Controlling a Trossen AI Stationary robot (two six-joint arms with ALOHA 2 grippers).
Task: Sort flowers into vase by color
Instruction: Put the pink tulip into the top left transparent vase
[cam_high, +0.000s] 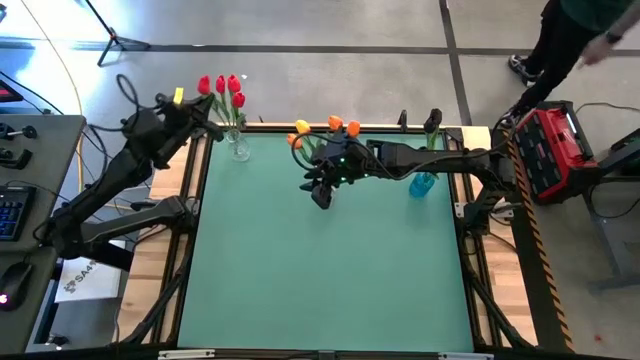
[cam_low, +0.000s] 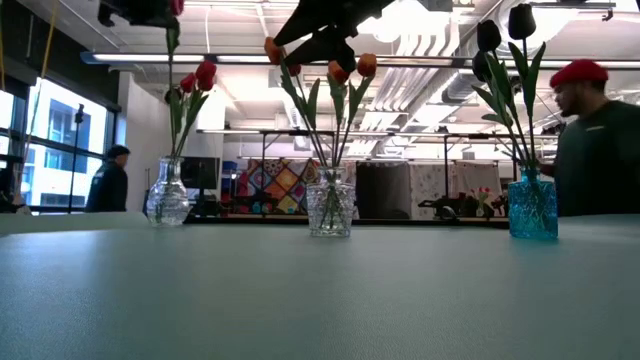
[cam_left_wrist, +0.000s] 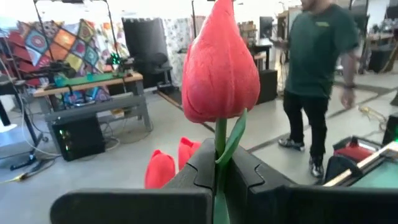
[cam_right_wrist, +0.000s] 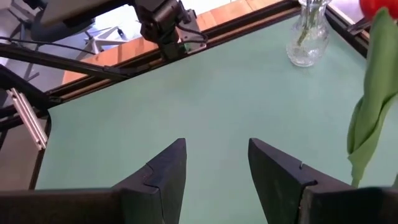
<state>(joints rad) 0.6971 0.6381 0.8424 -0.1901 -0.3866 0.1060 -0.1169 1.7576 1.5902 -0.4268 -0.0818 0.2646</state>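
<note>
- High view: the left gripper (cam_high: 203, 112) hangs at the table's (cam_high: 330, 260) far-left corner, just beside the clear vase (cam_high: 238, 148) that already holds red tulips (cam_high: 225, 88).
- Left wrist view: its fingers (cam_left_wrist: 193, 177) are clamped on the stem of one more red tulip (cam_left_wrist: 220, 68), head up, stem running straight down between the pads; two other red heads (cam_left_wrist: 171, 167) show below and beyond.
- The coming move, by this judgement, turns on letting go of that upright stem, already in the vase mouth, which lies just to the gripper's right and toward the table; the left arm is far the nearer.
- The right gripper (cam_high: 320, 190) hovers over the green mat near the middle vase of orange tulips (cam_high: 325, 130); the right wrist view shows its jaws apart and empty.
- Low view: three vases stand in a row along the far edge, red (cam_low: 168, 192), orange (cam_low: 330, 205) and dark tulips in a blue vase (cam_low: 533, 208).
- A person (cam_left_wrist: 320, 74) in a green shirt stands beyond the table.
- Writing: a white sheet (cam_high: 82, 280) by the left arm's base bears lettering too small to read surely; no brand is legible.
</note>
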